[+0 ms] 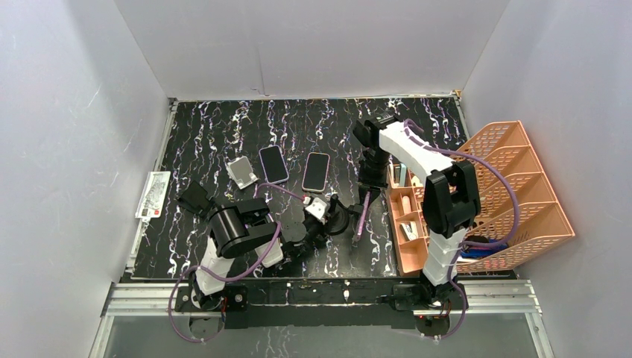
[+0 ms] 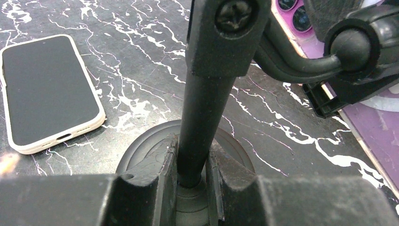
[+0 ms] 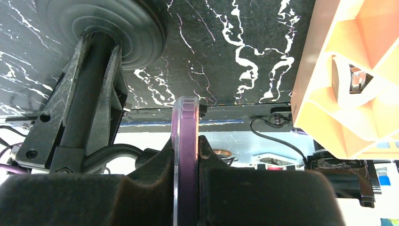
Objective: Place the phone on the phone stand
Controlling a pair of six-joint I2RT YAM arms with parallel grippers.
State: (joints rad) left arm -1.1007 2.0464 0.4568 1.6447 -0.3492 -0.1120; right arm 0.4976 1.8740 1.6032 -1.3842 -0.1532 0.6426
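The black phone stand (image 1: 339, 221) stands on the marble table near the front middle. My left gripper (image 1: 322, 227) is shut on its upright pole (image 2: 200, 117) just above the round base (image 2: 141, 150). My right gripper (image 1: 367, 186) is shut on a purple phone (image 1: 363, 212) and holds it edge-on, right of the stand. In the right wrist view the phone's edge (image 3: 185, 141) sits between the jaws, with the stand's base (image 3: 108, 28) to the upper left. In the left wrist view the purple phone (image 2: 371, 127) shows behind the stand's ball-joint holder (image 2: 357, 42).
Two more phones lie flat on the table: a dark one (image 1: 273, 164) and one in a pale case (image 1: 316, 171), the latter also in the left wrist view (image 2: 47, 89). A small silver device (image 1: 242, 173) lies left of them. An orange organizer (image 1: 507, 194) stands at the right. A white card (image 1: 153, 195) lies at the left edge.
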